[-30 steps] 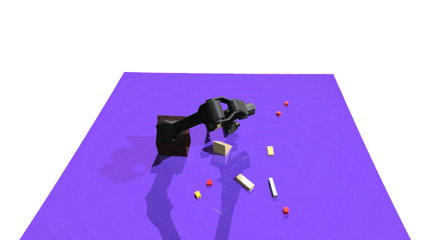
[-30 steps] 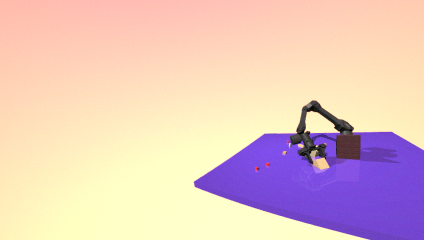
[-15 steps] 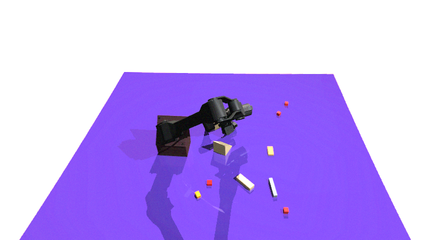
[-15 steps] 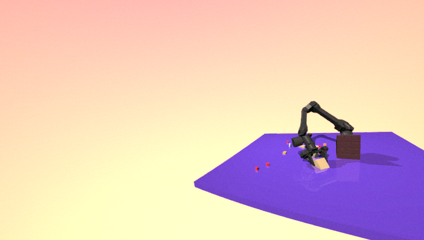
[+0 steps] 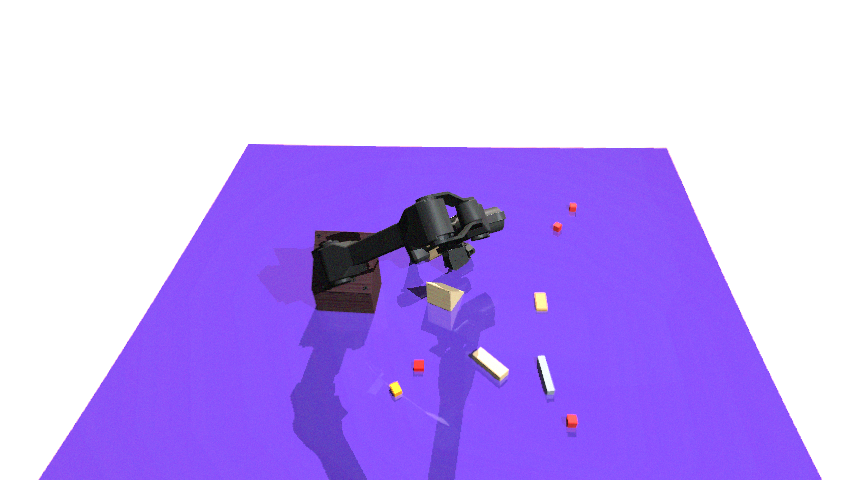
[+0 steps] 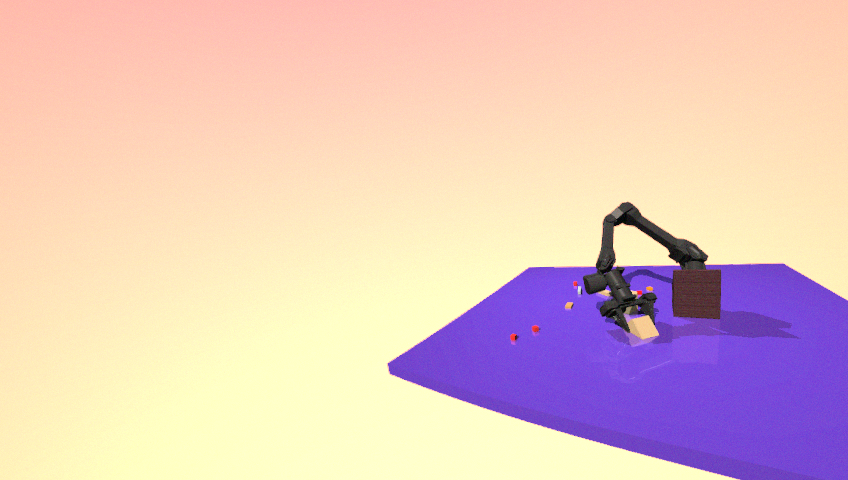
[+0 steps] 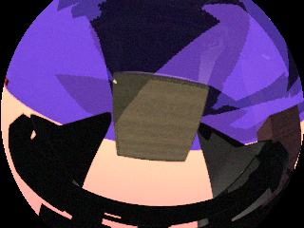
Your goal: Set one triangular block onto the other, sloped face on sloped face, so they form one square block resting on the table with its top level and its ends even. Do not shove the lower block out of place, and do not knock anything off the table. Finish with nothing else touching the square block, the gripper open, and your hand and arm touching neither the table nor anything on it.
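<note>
One tan triangular block (image 5: 443,296) (image 6: 630,309) stands on the table in front of the arm's hand in the top view. The other tan triangular block (image 5: 433,253) (image 6: 643,327) (image 7: 159,123) is mostly hidden under the hand in the top view. In the wrist view its shaded face fills the gap between the fingers. My gripper (image 5: 439,259) (image 6: 639,324) (image 7: 155,122) is wide open and tilted, low at this second block, a finger toward each side. Small gaps show beside the block in the wrist view; contact cannot be told. The blocks stand apart.
The dark base (image 5: 346,300) (image 6: 696,294) stands left of the blocks in the top view. A red cube (image 5: 418,365), a yellow cube (image 5: 395,390), a long tan bar (image 5: 490,364), a white bar (image 5: 545,375) and a small tan block (image 5: 540,301) lie around, with more red cubes farther right.
</note>
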### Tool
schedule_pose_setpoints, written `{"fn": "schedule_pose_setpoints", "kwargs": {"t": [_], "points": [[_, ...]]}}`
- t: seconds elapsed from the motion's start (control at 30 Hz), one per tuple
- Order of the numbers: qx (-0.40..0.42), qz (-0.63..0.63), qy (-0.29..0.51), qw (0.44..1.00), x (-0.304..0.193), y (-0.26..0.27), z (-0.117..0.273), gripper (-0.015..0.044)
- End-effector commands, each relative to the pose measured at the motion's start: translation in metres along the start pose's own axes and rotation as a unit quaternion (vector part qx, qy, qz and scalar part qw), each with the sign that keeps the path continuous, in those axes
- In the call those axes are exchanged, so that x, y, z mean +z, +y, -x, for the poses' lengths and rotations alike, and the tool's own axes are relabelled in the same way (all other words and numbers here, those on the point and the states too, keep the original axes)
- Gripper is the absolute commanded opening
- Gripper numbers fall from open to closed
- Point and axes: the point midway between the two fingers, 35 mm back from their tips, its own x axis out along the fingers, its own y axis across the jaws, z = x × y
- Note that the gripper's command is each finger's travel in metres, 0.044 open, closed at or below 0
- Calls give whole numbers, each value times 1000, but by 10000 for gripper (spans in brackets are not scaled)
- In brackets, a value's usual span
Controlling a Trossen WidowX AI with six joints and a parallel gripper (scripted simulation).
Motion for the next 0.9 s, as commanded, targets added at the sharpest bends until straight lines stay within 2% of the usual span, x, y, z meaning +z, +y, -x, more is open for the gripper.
{"fn": "schedule_pose_setpoints", "kwargs": {"t": [0.0,0.6,0.8,0.87], "points": [[1,-1,3,1000,-1,0,0,440],[1,-1,3,1000,-1,0,0,440],[0,0,0,1000,0,0,0,283],[0,0,0,1000,0,0,0,269]]}}
